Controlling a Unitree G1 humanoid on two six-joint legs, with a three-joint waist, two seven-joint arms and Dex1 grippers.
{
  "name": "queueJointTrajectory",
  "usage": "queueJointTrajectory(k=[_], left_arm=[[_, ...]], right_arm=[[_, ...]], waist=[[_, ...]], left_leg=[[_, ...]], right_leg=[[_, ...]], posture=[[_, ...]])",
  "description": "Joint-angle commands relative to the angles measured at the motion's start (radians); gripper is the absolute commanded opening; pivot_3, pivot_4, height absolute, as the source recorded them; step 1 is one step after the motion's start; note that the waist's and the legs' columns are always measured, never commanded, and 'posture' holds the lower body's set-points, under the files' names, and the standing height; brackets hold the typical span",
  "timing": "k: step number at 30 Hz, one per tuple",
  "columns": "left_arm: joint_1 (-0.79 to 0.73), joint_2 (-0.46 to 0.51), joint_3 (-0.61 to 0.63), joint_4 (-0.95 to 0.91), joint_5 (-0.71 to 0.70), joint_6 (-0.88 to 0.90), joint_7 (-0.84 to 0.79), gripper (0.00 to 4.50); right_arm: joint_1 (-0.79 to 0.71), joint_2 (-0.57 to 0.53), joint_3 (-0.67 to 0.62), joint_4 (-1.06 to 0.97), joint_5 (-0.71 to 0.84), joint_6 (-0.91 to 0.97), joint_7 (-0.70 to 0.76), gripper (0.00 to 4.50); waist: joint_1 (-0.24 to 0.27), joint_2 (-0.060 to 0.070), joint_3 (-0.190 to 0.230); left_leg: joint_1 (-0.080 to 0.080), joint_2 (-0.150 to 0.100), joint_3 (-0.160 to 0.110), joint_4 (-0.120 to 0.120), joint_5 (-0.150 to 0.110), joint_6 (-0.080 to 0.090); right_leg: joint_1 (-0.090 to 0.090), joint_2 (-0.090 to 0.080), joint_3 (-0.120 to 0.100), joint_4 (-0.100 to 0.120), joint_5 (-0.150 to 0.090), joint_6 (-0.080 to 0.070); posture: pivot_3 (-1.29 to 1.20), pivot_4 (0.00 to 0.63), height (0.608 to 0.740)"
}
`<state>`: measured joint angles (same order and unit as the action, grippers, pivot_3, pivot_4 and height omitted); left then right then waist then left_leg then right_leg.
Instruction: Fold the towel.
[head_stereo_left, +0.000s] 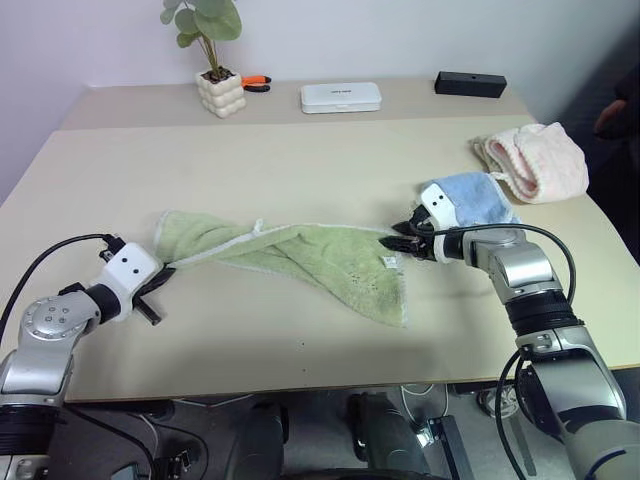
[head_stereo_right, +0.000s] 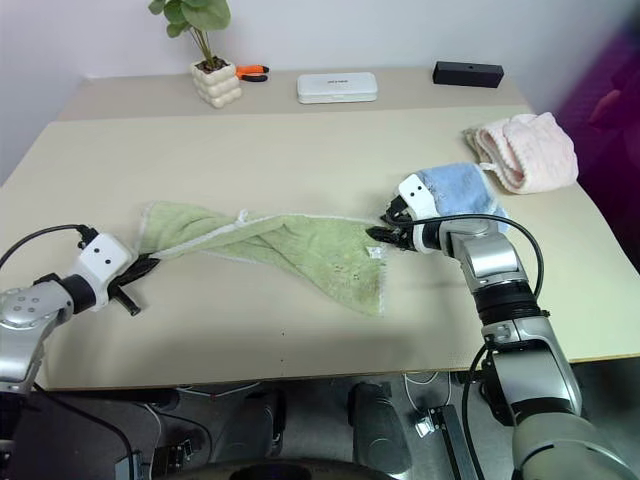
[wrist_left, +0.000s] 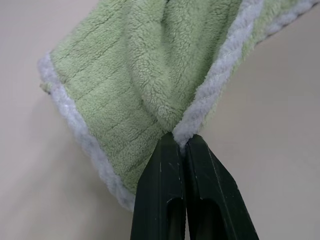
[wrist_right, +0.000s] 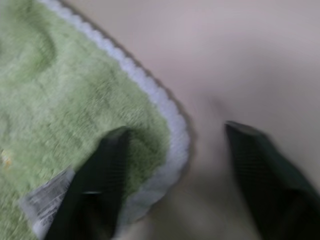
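The light green towel (head_stereo_left: 300, 255) lies stretched and twisted across the middle of the table, with a loose flap hanging toward the front edge. My left gripper (head_stereo_left: 160, 283) is shut on the towel's left corner, and the left wrist view shows the whitish edging pinched between its fingertips (wrist_left: 172, 145). My right gripper (head_stereo_left: 395, 240) is at the towel's right corner beside the small white tag (wrist_right: 45, 200). Its fingers stand open around the rounded corner, one finger (wrist_right: 107, 165) over the cloth and the other over bare table.
A folded light blue towel (head_stereo_left: 470, 198) lies just behind my right gripper, and a pale pink towel (head_stereo_left: 535, 160) farther right. At the back stand a potted plant (head_stereo_left: 221, 92), orange-handled pliers (head_stereo_left: 256, 82), a white box (head_stereo_left: 341, 97) and a black box (head_stereo_left: 470, 84).
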<state>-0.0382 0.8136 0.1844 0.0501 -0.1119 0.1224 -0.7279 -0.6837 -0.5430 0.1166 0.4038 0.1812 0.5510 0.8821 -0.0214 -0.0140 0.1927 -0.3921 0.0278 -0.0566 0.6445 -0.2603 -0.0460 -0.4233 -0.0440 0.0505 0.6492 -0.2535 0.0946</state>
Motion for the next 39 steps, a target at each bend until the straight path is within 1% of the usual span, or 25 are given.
queueJointTrajectory(k=[1, 2, 3, 6, 9, 11, 12, 15, 16, 17, 18, 20, 22, 24, 26, 28, 30, 32, 33, 34, 37, 39], left_arm=[[0.011, -0.004, 0.024, -0.041, -0.009, 0.004, 0.008, 0.00], [0.013, -0.005, 0.024, -0.044, -0.010, 0.007, 0.007, 0.00], [0.015, -0.005, 0.025, -0.046, -0.010, 0.009, 0.006, 0.00], [-0.030, -0.011, 0.036, -0.041, -0.038, 0.046, 0.007, 0.00], [-0.082, -0.008, 0.036, -0.023, -0.049, 0.061, 0.006, 0.00], [-0.142, -0.010, 0.035, 0.007, -0.055, 0.066, 0.013, 0.00], [-0.266, -0.020, 0.029, 0.083, -0.046, 0.058, 0.046, 0.00], [-0.683, -0.058, 0.019, 0.389, 0.000, -0.004, 0.192, 0.00], [-0.754, -0.062, 0.017, 0.459, 0.012, -0.028, 0.216, 0.00], [-0.796, -0.064, 0.015, 0.509, 0.021, -0.050, 0.227, 0.00], [-0.883, -0.055, 0.019, 0.581, 0.026, -0.082, 0.246, 0.00], [-1.004, -0.033, 0.032, 0.675, 0.025, -0.132, 0.263, 0.00], [-1.034, -0.006, 0.036, 0.706, 0.014, -0.153, 0.230, 0.00], [-1.035, 0.008, 0.031, 0.724, 0.009, -0.169, 0.205, 0.00], [-0.966, 0.034, 0.037, 0.679, -0.014, -0.157, 0.139, 0.00], [-0.932, 0.046, 0.041, 0.653, -0.026, -0.148, 0.109, 0.00], [-0.631, 0.103, 0.093, 0.429, -0.105, -0.078, -0.051, 0.00], [-0.367, 0.145, 0.154, 0.224, -0.174, -0.003, -0.164, 0.00], [-0.295, 0.156, 0.175, 0.164, -0.194, 0.025, -0.183, 0.00], [-0.181, 0.177, 0.204, 0.093, -0.207, 0.060, -0.221, 0.00], [0.041, 0.216, 0.286, -0.045, -0.229, 0.130, -0.295, 0.00], [0.176, 0.234, 0.363, -0.123, -0.248, 0.218, -0.334, 0.00]], right_arm=[[-0.013, -0.024, 0.015, -0.031, -0.020, -0.033, 0.032, 0.73], [-0.013, -0.031, 0.019, -0.038, -0.029, -0.047, 0.040, 0.20], [-0.012, -0.039, 0.024, -0.043, -0.041, -0.065, 0.045, 0.05], [-0.043, -0.067, 0.023, -0.020, -0.082, -0.153, 0.036, 0.05], [-0.084, -0.072, 0.008, 0.025, -0.105, -0.212, 0.013, 0.05], [-0.124, -0.073, 0.004, 0.065, -0.126, -0.269, -0.006, 0.05], [-0.202, -0.078, -0.004, 0.132, -0.155, -0.337, -0.057, 0.05], [-0.447, -0.101, -0.023, 0.341, -0.230, -0.529, -0.204, 0.05], [-0.490, -0.102, -0.024, 0.387, -0.239, -0.562, -0.223, 0.05], [-0.517, -0.101, -0.023, 0.425, -0.243, -0.588, -0.232, 0.05], [-0.571, -0.105, -0.037, 0.444, -0.238, -0.616, -0.245, 0.05], [-0.649, -0.116, -0.064, 0.453, -0.225, -0.660, -0.249, 0.05], [-0.661, -0.121, -0.083, 0.423, -0.200, -0.674, -0.208, 0.05], [-0.655, -0.121, -0.092, 0.407, -0.190, -0.679, -0.182, 0.05], [-0.599, -0.122, -0.102, 0.315, -0.146, -0.652, -0.115, 0.05], [-0.568, -0.122, -0.110, 0.260, -0.127, -0.629, -0.085, 0.05], [-0.325, -0.173, -0.096, -0.030, -0.016, -0.508, 0.079, 0.05], [-0.130, -0.225, -0.099, -0.254, 0.078, -0.381, 0.179, 0.05], [-0.083, -0.242, -0.106, -0.312, 0.105, -0.334, 0.191, 0.05], [-0.013, -0.269, -0.116, -0.382, 0.143, -0.281, 0.217, 0.05], [0.118, -0.320, -0.143, -0.509, 0.204, -0.178, 0.260, 0.05], [0.222, -0.361, -0.163, -0.573, 0.248, -0.116, 0.293, 0.05]], waist=[[-0.001, 0.000, 0.000], [-0.001, 0.000, 0.000], [-0.001, 0.000, 0.000], [0.001, 0.000, 0.000], [0.001, 0.000, 0.000], [0.001, 0.000, 0.000], [0.003, 0.001, 0.001], [0.010, 0.000, 0.008], [0.005, 0.000, 0.009], [0.000, 0.000, 0.008], [-0.004, 0.001, 0.006], [-0.014, 0.000, 0.006], [-0.026, 0.000, 0.006], [-0.035, 0.000, 0.006], [-0.042, 0.000, 0.006], [-0.049, 0.001, 0.006], [-0.052, 0.001, 0.006], [-0.053, 0.001, 0.006], [-0.052, 0.001, 0.006], [-0.047, 0.001, 0.007], [-0.037, 0.002, 0.009], [-0.026, 0.001, 0.009]], left_leg=[[0.000, 0.000, 0.000, 0.000, 0.000, 0.000], [0.000, 0.000, 0.000, 0.000, 0.000, 0.000], [0.000, 0.000, 0.000, 0.000, 0.000, 0.000], [0.000, 0.000, 0.000, 0.000, 0.000, 0.000], [0.000, 0.000, 0.000, 0.000, 0.000, 0.000], [0.000, 0.000, 0.000, 0.000, 0.000, 0.000], [0.000, 0.000, 0.000, 0.000, 0.000, 0.000], [-0.002, -0.001, -0.001, 0.003, 0.001, -0.002], [-0.007, -0.001, -0.003, 0.003, 0.003, -0.004], [-0.012, -0.001, -0.004, 0.003, 0.005, -0.008], [-0.014, -0.002, -0.003, 0.003, 0.006, -0.009], [-0.013, -0.002, 0.001, 0.001, 0.005, -0.009], [-0.017, -0.002, 0.003, -0.002, 0.005, -0.009], [-0.017, -0.002, 0.006, -0.003, 0.005, -0.009], [-0.017, -0.002, 0.007, -0.008, 0.005, -0.009], [-0.016, -0.001, 0.007, -0.009, 0.005, -0.009], [-0.016, -0.001, 0.007, -0.010, 0.005, -0.009], [-0.014, 0.000, 0.008, -0.013, 0.005, -0.009], [-0.012, 0.001, 0.009, -0.012, 0.006, -0.009], [-0.013, 0.002, 0.009, -0.013, 0.006, -0.009], [-0.016, 0.002, 0.009, -0.004, 0.006, -0.009], [-0.014, 0.003, 0.008, 0.001, 0.005, -0.009]], right_leg=[[0.000, 0.000, 0.000, 0.000, 0.000, 0.000], [0.000, 0.000, 0.000, 0.000, 0.000, 0.000], [0.000, 0.000, 0.000, 0.000, 0.000, 0.000], [0.000, 0.000, 0.000, 0.000, 0.000, 0.000], [0.000, 0.000, 0.000, 0.000, 0.000, 0.000], [0.000, 0.000, 0.000, 0.000, 0.000, 0.000], [0.000, 0.000, 0.000, 0.000, 0.000, 0.000], [-0.002, 0.000, -0.002, 0.002, 0.001, 0.000], [-0.006, 0.001, -0.002, 0.001, 0.004, 0.001], [-0.010, 0.001, -0.002, 0.001, 0.008, 0.001], [-0.012, -0.001, -0.002, 0.000, 0.009, 0.003], [-0.011, -0.003, -0.002, -0.002, 0.008, 0.004], [-0.016, -0.003, -0.002, -0.004, 0.008, 0.004], [-0.018, -0.004, -0.002, -0.004, 0.008, 0.004], [-0.020, -0.005, -0.002, -0.004, 0.008, 0.004], [-0.021, -0.005, -0.002, -0.004, 0.008, 0.004], [-0.021, -0.004, -0.002, -0.002, 0.008, 0.004], [-0.020, -0.004, 0.000, -0.001, 0.008, 0.004], [-0.020, -0.004, -0.001, 0.000, 0.008, 0.003], [-0.021, -0.004, -0.001, -0.001, 0.007, 0.003], [-0.023, -0.003, -0.001, 0.002, 0.008, 0.001], [-0.018, -0.001, -0.001, 0.001, 0.007, -0.001]], posture=[[0.00, 0.150, 0.737], [0.00, 0.150, 0.737], [0.00, 0.150, 0.737], [0.00, 0.150, 0.737], [0.00, 0.150, 0.737], [0.00, 0.150, 0.737], [0.00, 0.150, 0.737], [0.00, 0.150, 0.737], [0.00, 0.150, 0.737], [0.00, 0.150, 0.737], [0.00, 0.150, 0.737], [0.00, 0.150, 0.737], [0.00, 0.150, 0.737], [0.00, 0.150, 0.737], [0.00, 0.150, 0.737], [0.00, 0.150, 0.737], [0.00, 0.150, 0.737], [0.00, 0.150, 0.737], [0.00, 0.150, 0.737], [0.00, 0.150, 0.737], [0.00, 0.150, 0.737], [0.00, 0.150, 0.737]])
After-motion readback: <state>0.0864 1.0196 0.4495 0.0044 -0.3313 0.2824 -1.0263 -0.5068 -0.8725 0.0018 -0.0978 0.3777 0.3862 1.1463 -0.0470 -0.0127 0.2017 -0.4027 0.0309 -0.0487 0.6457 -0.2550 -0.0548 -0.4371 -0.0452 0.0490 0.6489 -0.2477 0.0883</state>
